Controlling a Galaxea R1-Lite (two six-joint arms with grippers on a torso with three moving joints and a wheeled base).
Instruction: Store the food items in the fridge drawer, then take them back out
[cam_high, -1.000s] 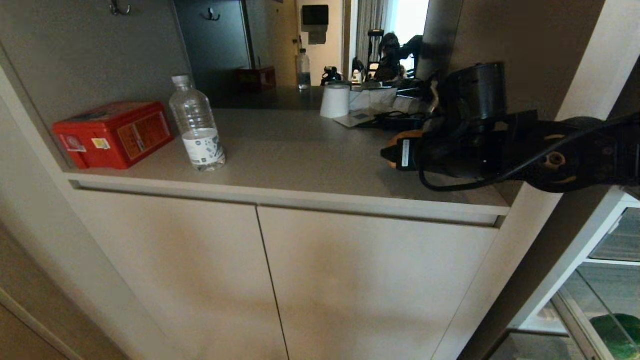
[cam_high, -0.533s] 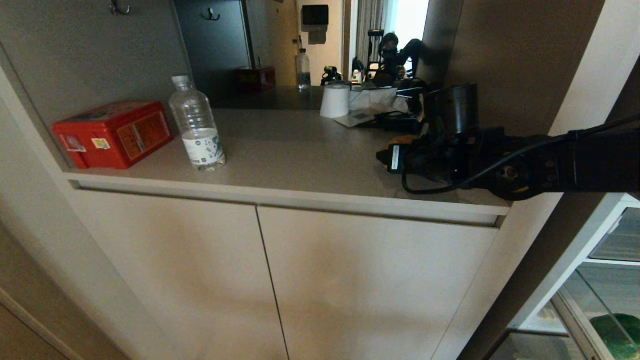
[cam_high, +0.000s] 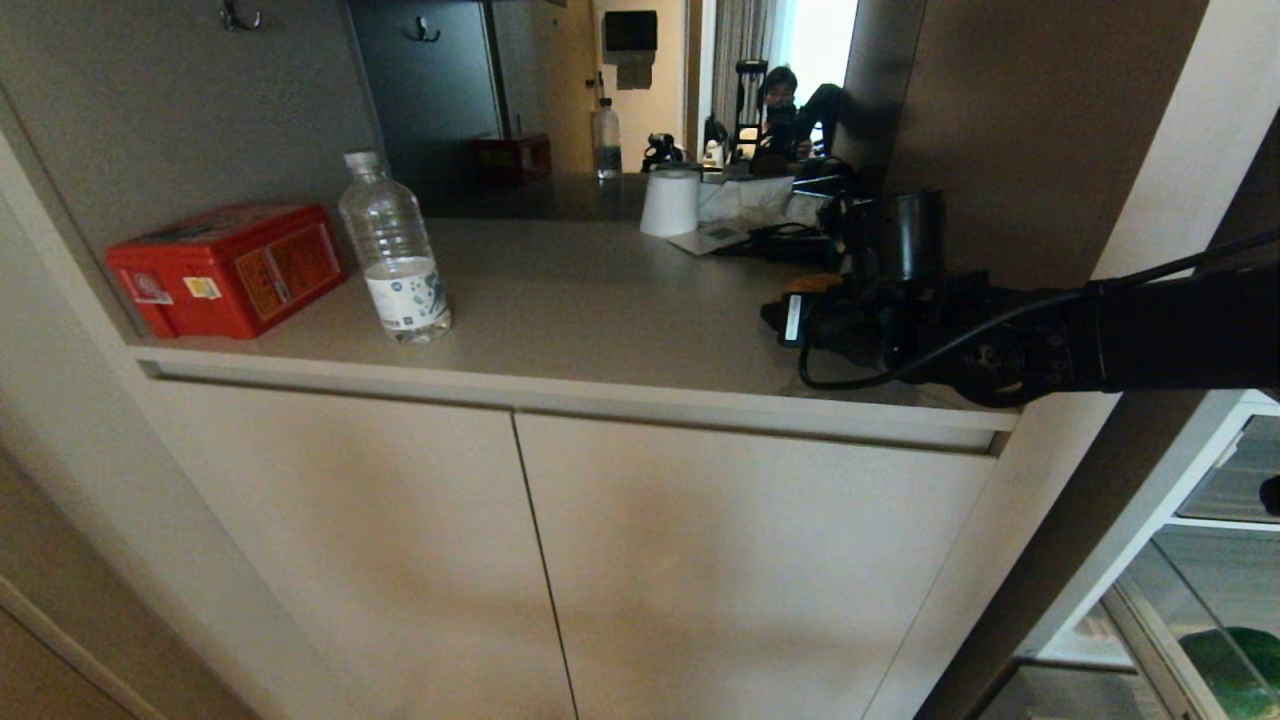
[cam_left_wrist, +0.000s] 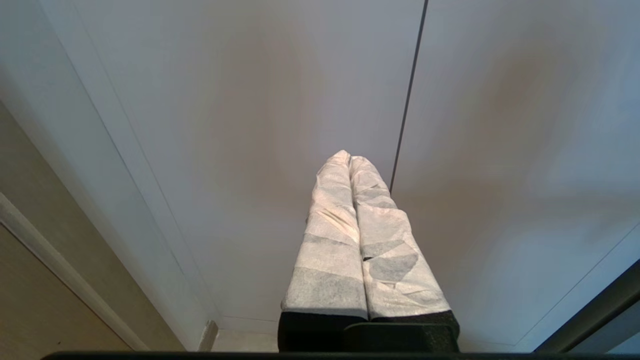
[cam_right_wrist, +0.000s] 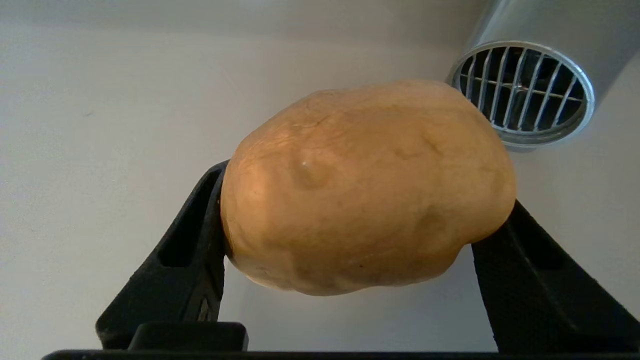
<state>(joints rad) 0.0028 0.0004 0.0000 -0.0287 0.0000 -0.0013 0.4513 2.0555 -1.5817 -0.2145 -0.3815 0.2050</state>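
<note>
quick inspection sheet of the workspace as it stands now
surface: grey countertop above two cabinet doors
job's things: potato in right gripper over the countertop; green pepper seen low behind clear plastic
clutter: red box, water bottle, upside-down cup, hair dryer
grippers: right shut on potato; left gripper shut, empty, facing cabinet doors
cables: black cable looping under right arm
surroundings: mirror reflecting a person
</note>
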